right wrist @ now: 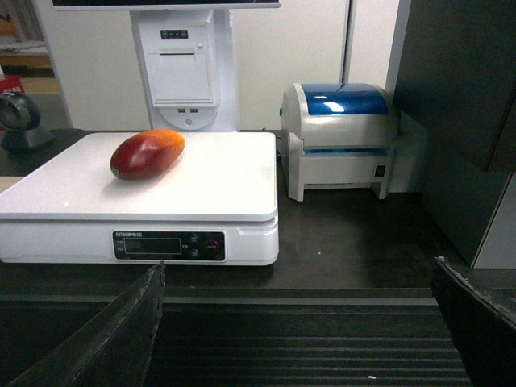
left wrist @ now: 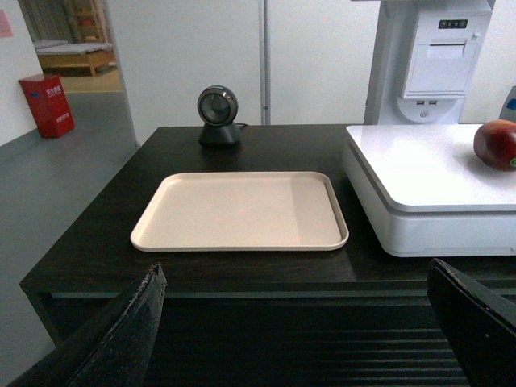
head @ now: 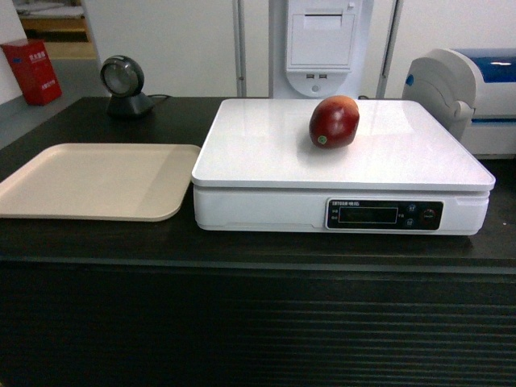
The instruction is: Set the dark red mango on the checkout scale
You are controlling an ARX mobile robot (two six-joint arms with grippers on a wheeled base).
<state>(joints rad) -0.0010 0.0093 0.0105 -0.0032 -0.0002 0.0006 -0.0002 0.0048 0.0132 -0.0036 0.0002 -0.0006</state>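
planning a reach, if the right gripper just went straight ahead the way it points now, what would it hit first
Probably the front of the scale near its display, or the checkout edge below it; depth is unclear. The right gripper is open.

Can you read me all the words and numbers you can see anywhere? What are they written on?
Nothing here is sharp enough to quote.
Scale: a small white brand line above its display, too blurred to read.
Red box on the floor: pale characters, too small to read.
Receipt printer behind the scale: a dark label with tiny marks, unreadable.
Dark red mango, beige tray, blue-lidded label printer: no writing visible.
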